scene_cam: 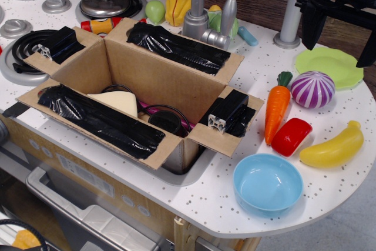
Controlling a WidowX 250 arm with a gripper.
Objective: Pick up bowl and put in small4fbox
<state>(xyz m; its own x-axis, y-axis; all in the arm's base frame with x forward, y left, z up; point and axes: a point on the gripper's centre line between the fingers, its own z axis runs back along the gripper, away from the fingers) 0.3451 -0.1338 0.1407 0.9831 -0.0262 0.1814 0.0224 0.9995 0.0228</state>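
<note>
The light blue bowl (268,183) sits upright and empty on the white counter near its front right edge. The small4fbox (141,86) is a brown cardboard box with four open flaps bearing black taped blocks; it stands in the sink left of the bowl and holds some dark and cream items. My black gripper (339,30) hangs at the top right, above the light-green plate (330,66), well behind the bowl. Its two fingers (311,27) stand wide apart with nothing between them.
Between plate and bowl lie a purple striped onion (312,89), an orange carrot (276,110), a red pepper (291,136) and a yellow banana (335,146). A grey faucet (202,16) stands behind the box. Stove burners and a pot lid (106,3) are at the left.
</note>
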